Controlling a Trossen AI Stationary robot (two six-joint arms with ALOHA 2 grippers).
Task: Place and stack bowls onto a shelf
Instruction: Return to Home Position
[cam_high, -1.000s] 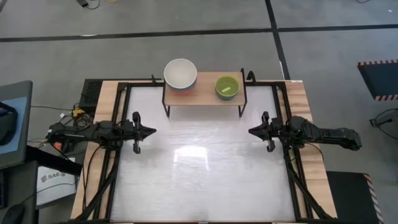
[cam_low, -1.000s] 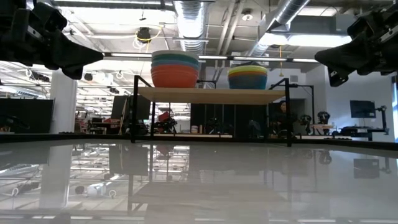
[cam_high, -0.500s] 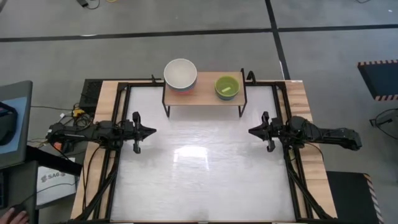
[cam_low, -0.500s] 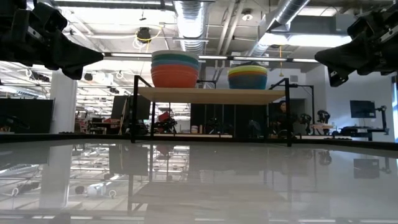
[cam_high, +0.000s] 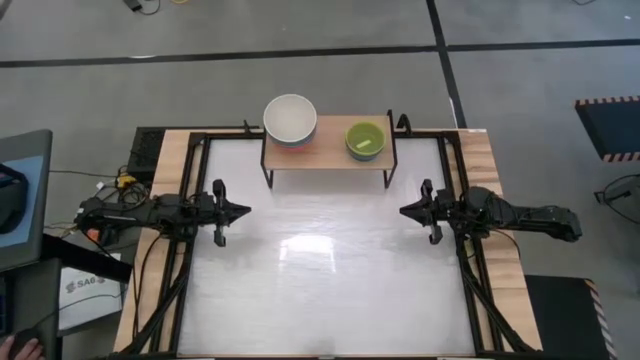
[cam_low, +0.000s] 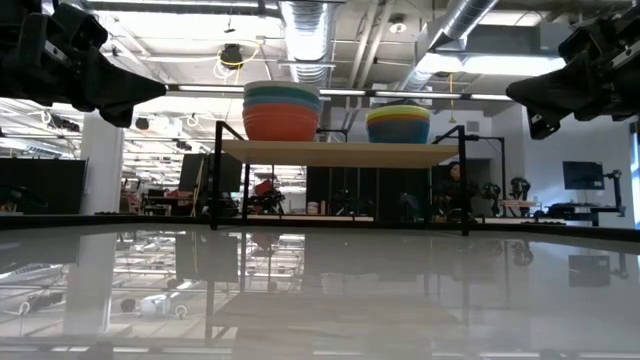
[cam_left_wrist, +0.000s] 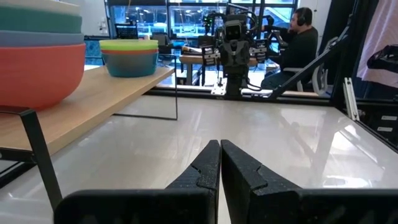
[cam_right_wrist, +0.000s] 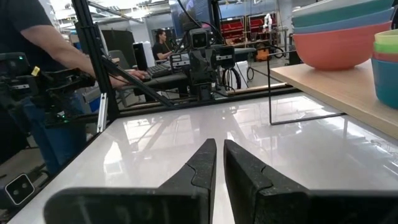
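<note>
The shelf (cam_high: 330, 155) stands at the table's far edge on thin black legs. On its left end sits a stack of larger bowls (cam_high: 290, 120), white on top, red at the bottom (cam_low: 281, 122). On its right end sits a stack of smaller bowls (cam_high: 365, 139), lime green on top (cam_low: 398, 124). My left gripper (cam_high: 246, 209) is shut and empty above the table's left side. My right gripper (cam_high: 403, 211) is slightly open and empty above the right side. Both stacks also show in the left wrist view (cam_left_wrist: 37, 59) and the right wrist view (cam_right_wrist: 336, 37).
The white tabletop (cam_high: 330, 270) lies between the two arms and in front of the shelf. A black frame (cam_high: 195, 150) runs along the table's sides. A person (cam_left_wrist: 298, 43) sits beyond the table, and another person's arm (cam_right_wrist: 37, 43) shows in the right wrist view.
</note>
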